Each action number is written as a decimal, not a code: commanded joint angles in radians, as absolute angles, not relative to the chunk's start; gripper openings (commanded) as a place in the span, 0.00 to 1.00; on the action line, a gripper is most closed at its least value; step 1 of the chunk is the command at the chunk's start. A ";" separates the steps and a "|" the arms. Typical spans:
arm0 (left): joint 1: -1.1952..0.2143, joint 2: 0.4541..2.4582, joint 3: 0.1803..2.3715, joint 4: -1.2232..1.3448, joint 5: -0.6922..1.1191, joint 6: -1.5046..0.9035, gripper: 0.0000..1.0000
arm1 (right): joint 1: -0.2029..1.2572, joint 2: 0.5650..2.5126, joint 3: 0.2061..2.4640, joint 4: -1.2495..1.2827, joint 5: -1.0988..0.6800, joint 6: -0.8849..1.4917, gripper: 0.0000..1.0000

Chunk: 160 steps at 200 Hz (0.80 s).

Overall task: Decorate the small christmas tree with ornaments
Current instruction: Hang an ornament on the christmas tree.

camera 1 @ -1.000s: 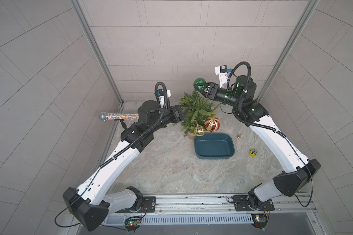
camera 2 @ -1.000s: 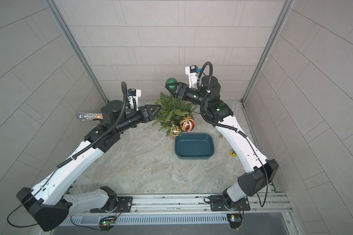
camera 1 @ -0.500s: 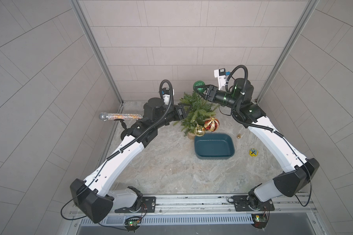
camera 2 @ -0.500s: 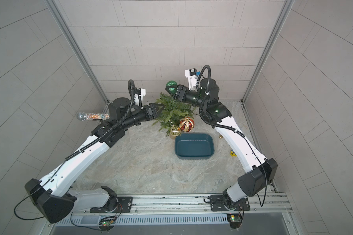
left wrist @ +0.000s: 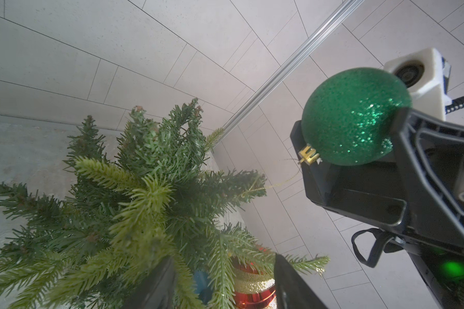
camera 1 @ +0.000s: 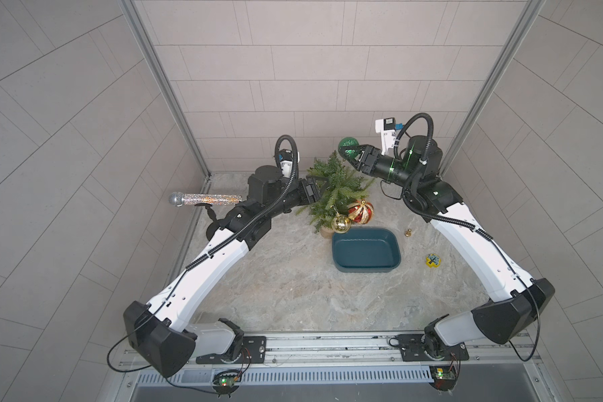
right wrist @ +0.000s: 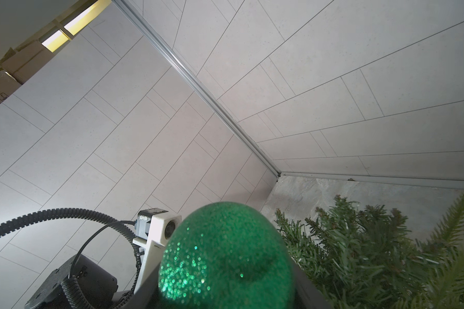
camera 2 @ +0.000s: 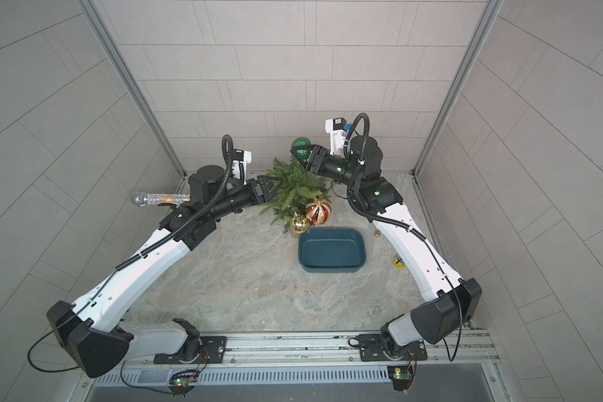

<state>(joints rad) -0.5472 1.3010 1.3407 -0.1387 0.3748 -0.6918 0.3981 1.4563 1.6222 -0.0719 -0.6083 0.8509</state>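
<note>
Left gripper (camera 1: 321, 185): jaws parted, needle branches between them, no firm hold evident; small christmas tree (camera 1: 335, 189) stands at the back of the table, with gold ornament (camera 1: 341, 223) and red-and-gold striped ornament (camera 1: 361, 211) hung on its near side; right gripper (camera 1: 349, 153) is clamped on glittery green ornament (camera 1: 349, 143) just beside the treetop, with its gold loop (left wrist: 276, 184) reaching a branch tip. Risks: the loop looks barely seated, so release may drop the ball; a tug could tip the tree, front-loaded by 2 ornaments.
</note>
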 commanded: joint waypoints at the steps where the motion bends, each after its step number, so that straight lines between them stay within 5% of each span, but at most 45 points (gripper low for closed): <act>1: -0.543 1.316 1.380 -0.102 0.393 -0.698 0.63 | 0.396 1.418 1.606 -0.050 -0.604 0.861 0.57; 160: -0.558 1.421 1.499 -0.091 0.427 -0.707 0.58 | 0.368 1.375 1.520 0.003 -0.596 0.896 0.57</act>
<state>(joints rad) -0.5507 1.4143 1.4555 -0.1116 0.4084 -0.7097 0.3737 1.4136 1.5265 -0.0505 -0.5949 0.8738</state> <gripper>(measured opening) 0.581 0.606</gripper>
